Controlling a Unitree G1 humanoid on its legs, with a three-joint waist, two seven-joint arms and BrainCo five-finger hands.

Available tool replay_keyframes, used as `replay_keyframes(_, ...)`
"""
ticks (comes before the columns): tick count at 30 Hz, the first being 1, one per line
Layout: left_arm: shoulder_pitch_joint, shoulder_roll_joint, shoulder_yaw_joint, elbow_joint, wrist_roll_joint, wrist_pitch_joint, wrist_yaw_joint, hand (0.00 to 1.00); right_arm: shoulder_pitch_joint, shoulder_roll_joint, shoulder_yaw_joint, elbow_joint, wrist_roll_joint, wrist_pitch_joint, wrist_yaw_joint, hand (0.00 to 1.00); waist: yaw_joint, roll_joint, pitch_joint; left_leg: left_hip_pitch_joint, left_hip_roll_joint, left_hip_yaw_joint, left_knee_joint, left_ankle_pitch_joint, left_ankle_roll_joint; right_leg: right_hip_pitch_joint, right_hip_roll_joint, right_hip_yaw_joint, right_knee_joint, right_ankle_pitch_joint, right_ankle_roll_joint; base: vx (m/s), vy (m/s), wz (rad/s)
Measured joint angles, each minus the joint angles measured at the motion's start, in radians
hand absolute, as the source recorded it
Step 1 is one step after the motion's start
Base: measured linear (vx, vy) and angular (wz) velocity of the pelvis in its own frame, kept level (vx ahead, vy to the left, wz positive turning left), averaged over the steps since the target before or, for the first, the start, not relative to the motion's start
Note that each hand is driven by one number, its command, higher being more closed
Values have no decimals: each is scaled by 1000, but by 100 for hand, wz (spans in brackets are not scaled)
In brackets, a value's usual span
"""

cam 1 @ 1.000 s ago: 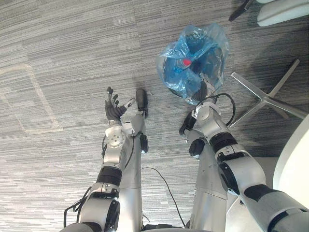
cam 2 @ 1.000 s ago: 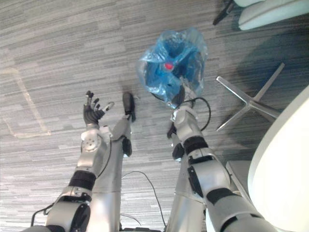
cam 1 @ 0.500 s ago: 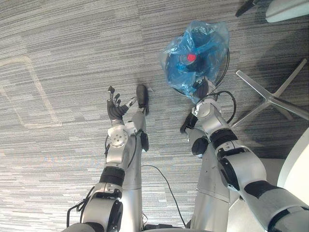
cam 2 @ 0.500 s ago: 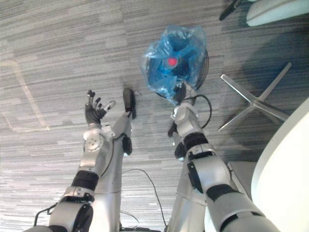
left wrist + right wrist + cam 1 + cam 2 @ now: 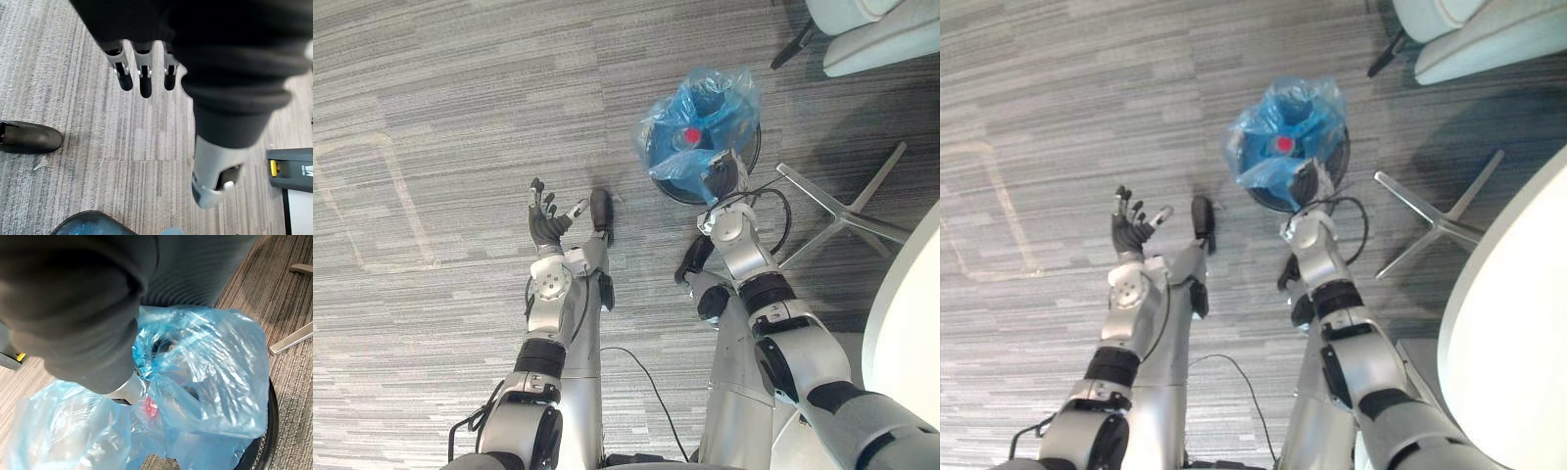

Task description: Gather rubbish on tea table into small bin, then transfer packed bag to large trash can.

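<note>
Open carpet [image 5: 460, 98], blue bag [image 5: 705, 117] over bin [image 5: 272, 421]

Right robot hand [image 5: 722, 176] holding blue bag [image 5: 697, 137] above black bin [image 5: 751, 168], grey carpet [image 5: 431, 88]

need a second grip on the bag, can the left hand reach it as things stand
Probably yes. The left hand is open and holds nothing, over carpet to the left of the bag, and the way across looks free. The right hand is at the bag's near edge.

Glossy crinkled plastic bag [image 5: 700, 127], ribbed carpet [image 5: 440, 88]
</note>
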Motion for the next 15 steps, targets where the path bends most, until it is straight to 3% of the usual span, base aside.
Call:
replay_keyframes(5, 56, 0, -33, 0, 2, 26, -18, 0, 122, 59, 7, -100, 39, -1, 0, 100, 0, 0, 0, 124, 16, 6, -6, 11, -1, 141, 16, -11, -34, 10, -7, -19, -41, -4)
replay_keyframes(6, 72, -1, -45, 0, 2, 27, -23, 0, 163, 76, 15, -150, 44, -11, 0, 100, -1, 0, 0, 178, 17, 13, -19, -13, -5, 192, 18, -7, -52, 6, -3, -20, -35, -8)
replay_keyframes(12, 164, 2, -104, 6, 15, 44, -48, 0, 343, 131, 67, -248, 111, -27, 8, 100, -3, -4, 0, 368, 20, 31, -89, -16, -10, 386, 37, -14, -141, 3, 16, 16, -34, -1)
replay_keyframes(15, 273, -3, -135, 45, 43, 67, -79, 0, 530, 182, 119, -334, 176, -30, 56, 100, -10, -19, -9, 583, 20, 47, -103, -52, -14, 622, 46, -18, -217, -1, 24, 130, -31, -9)
